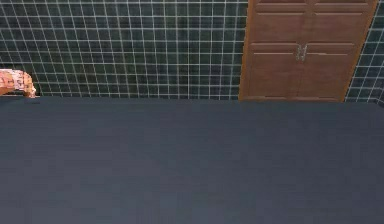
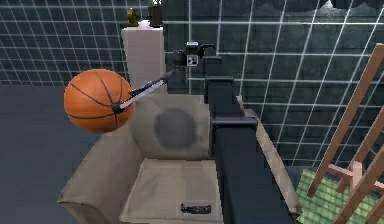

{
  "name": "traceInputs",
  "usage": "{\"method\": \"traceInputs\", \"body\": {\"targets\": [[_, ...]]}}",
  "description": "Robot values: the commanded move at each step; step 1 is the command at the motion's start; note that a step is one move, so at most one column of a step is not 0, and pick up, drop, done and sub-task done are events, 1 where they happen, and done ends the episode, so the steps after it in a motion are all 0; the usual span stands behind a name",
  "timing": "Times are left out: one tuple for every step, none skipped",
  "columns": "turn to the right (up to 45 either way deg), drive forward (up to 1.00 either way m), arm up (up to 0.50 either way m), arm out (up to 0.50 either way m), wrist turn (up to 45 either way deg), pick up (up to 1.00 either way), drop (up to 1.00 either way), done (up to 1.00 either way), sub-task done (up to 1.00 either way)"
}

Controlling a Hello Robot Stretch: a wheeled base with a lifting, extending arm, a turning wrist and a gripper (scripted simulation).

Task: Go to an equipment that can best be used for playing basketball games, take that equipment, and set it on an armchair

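Note:
An orange basketball [image 2: 96, 100] hangs in the air at the far end of my gripper [image 2: 128, 101], clear of every surface, so the gripper holds it. The dark arm [image 2: 238, 150] rises from the arm side view's bottom edge, with the thin fingers [image 2: 150, 88] reaching left to the ball. Under the arm stands a beige armchair [image 2: 150, 190]. The ball floats beside its backrest, above its left armrest.
A small dark flat thing [image 2: 196, 208] lies on the armchair's seat. A wooden frame [image 2: 352, 140] leans at the arm side view's right. In the forward view, a brown double door [image 1: 305, 50] sits in a green tiled wall [image 1: 130, 45] beyond dark floor [image 1: 190, 160]; an orange-pink thing [image 1: 16, 82] shows at the left edge.

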Motion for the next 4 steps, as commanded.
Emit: {"method": "traceInputs", "body": {"targets": [[0.0, 0.0, 0.0, 0.0, 45.0, 0.0, 0.0, 0.0, 0.0], [0.0, 0.0, 0.0, 0.0, 36.0, 0.0, 0.0, 0.0, 0.0], [0.0, 0.0, -0.38, 0.0, 0.0, 0.0, 0.0, 0.0, 0.0], [0.0, 0.0, -0.32, 0.0, 0.0, 0.0, 0.0, 0.0, 0.0]]}}
